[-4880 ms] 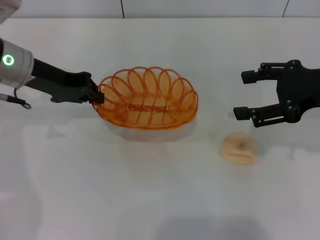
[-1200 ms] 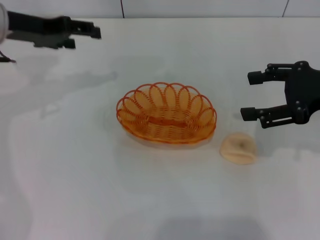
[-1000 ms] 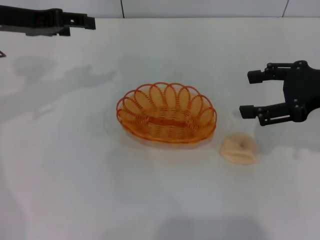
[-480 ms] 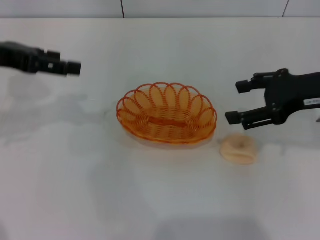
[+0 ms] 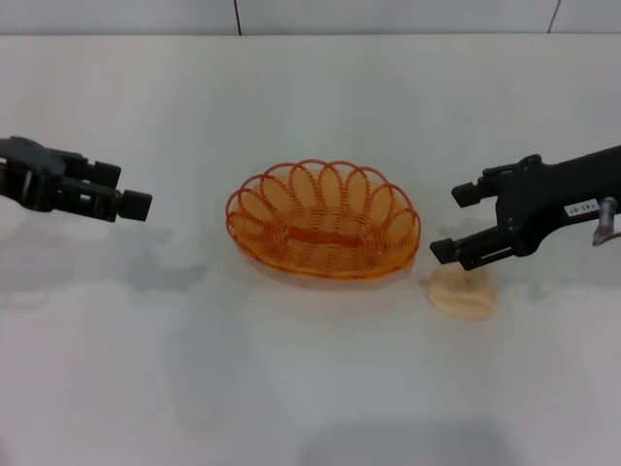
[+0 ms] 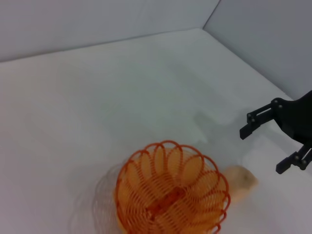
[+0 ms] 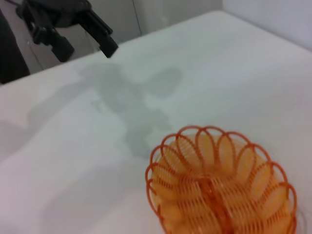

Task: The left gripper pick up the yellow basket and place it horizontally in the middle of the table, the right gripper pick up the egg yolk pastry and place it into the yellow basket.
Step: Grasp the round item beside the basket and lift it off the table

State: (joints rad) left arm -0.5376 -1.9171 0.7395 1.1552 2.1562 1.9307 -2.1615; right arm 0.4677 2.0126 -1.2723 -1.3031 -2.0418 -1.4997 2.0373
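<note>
The right claw (image 5: 464,222) hangs wide open above the egg yolk pastry (image 5: 463,292). It looks soft and crumbly, so pinch its sides gently.

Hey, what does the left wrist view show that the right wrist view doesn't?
Only the left wrist view shows the egg yolk pastry beside the basket, and the right claw, open, above it. Only the right wrist view shows the left claw, far off past the basket. Both show the yellow basket standing empty on the white table.
</note>
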